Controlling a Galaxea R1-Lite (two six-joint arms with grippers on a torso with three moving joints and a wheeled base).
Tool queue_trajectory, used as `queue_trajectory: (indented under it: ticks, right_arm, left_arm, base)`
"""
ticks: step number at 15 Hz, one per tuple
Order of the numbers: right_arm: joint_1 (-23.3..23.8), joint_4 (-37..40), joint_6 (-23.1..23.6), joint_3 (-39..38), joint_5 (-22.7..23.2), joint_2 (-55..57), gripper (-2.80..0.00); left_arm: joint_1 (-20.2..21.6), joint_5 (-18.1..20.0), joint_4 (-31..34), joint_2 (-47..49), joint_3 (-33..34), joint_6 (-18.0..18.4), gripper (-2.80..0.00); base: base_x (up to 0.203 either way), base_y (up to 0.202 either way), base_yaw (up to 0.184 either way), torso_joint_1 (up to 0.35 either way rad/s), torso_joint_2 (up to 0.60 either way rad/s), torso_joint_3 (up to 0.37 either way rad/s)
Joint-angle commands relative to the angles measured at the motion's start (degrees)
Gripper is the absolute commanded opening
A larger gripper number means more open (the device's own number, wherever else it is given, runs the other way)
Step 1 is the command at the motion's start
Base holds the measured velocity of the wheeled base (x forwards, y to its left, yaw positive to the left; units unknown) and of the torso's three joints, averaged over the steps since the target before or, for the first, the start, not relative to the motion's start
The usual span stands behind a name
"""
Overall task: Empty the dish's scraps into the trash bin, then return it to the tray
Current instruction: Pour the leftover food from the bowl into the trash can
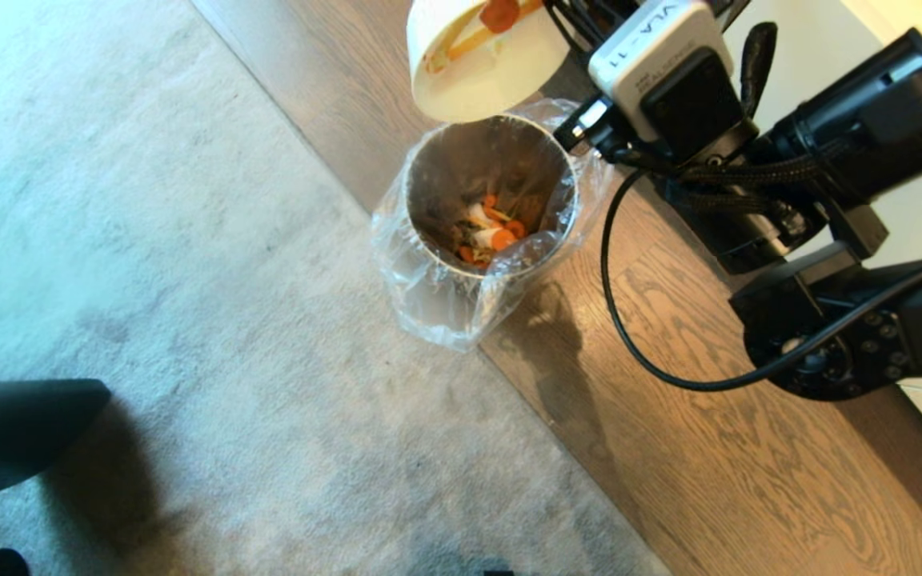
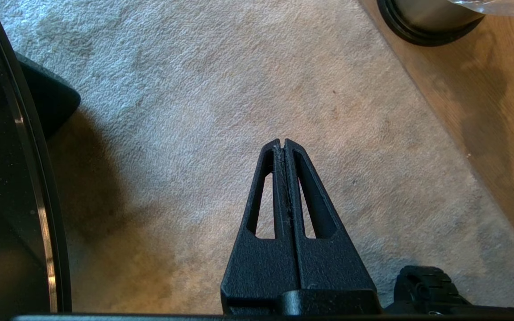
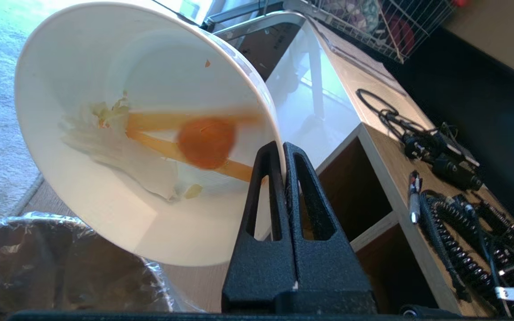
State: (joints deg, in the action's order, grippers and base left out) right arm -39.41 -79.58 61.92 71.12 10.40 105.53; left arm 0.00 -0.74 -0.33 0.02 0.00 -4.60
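The white dish [image 1: 481,80] hangs tipped on its side just above the trash bin [image 1: 408,210], its mouth facing down towards the bin. My right gripper [image 3: 282,145] is shut on the dish's rim [image 3: 266,107], one finger inside and one outside. Scraps [image 3: 205,142] still lie inside the dish: a round carrot slice, orange strips and pale leaf pieces, sliding along the wall. More scraps [image 1: 493,232] lie at the bottom of the bag-lined bin [image 3: 38,219]. My left gripper [image 2: 282,142] is shut and empty, parked low over the carpet. The tray is out of view.
The bin stands on a wood floor strip [image 1: 709,480] at the edge of a pale carpet [image 1: 149,240]; its dark base ring [image 2: 417,38] shows in the left wrist view. A low shelf unit [image 3: 373,187] with cables and a wire basket [image 3: 386,22] stands beyond the dish.
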Motion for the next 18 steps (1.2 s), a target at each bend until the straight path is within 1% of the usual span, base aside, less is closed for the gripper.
queue_trajectory:
  ticks: [1, 2, 5, 13, 18]
  right_arm:
    - [0.04, -0.49, 1.93, -1.13, 1.51, -0.85, -2.8]
    - [0.04, -0.49, 2.11, -1.57, 1.64, -0.94, -2.8]
    - [0.21, -0.92, 5.48, -1.77, 1.64, -0.59, -2.8]
    - [2.59, -8.49, 10.33, -1.37, 1.55, 0.12, -2.8]
    - [2.59, -9.01, 10.59, -1.68, 1.55, -0.06, -2.8]
  left_arm:
    - [0.0, -0.05, -0.02, -0.02, 0.0, -0.06, -2.8]
    - [0.0, -0.05, -0.02, -0.02, 0.0, -0.06, -2.8]
    - [0.0, -0.05, -0.02, -0.02, 0.0, -0.06, -2.8]
    - [0.0, -0.05, -0.02, -0.02, 0.0, -0.06, -2.8]
    - [0.0, -0.05, -0.02, -0.02, 0.0, -0.06, -2.8]
  base:
    - [0.0, 0.0, 0.0, 0.0, 0.0, 0.0]
    - [0.0, 0.0, 0.0, 0.0, 0.0, 0.0]
    - [0.0, 0.0, 0.0, 0.0, 0.0, 0.0]
    - [0.0, 0.0, 0.0, 0.0, 0.0, 0.0]
    - [0.0, 0.0, 0.0, 0.0, 0.0, 0.0]
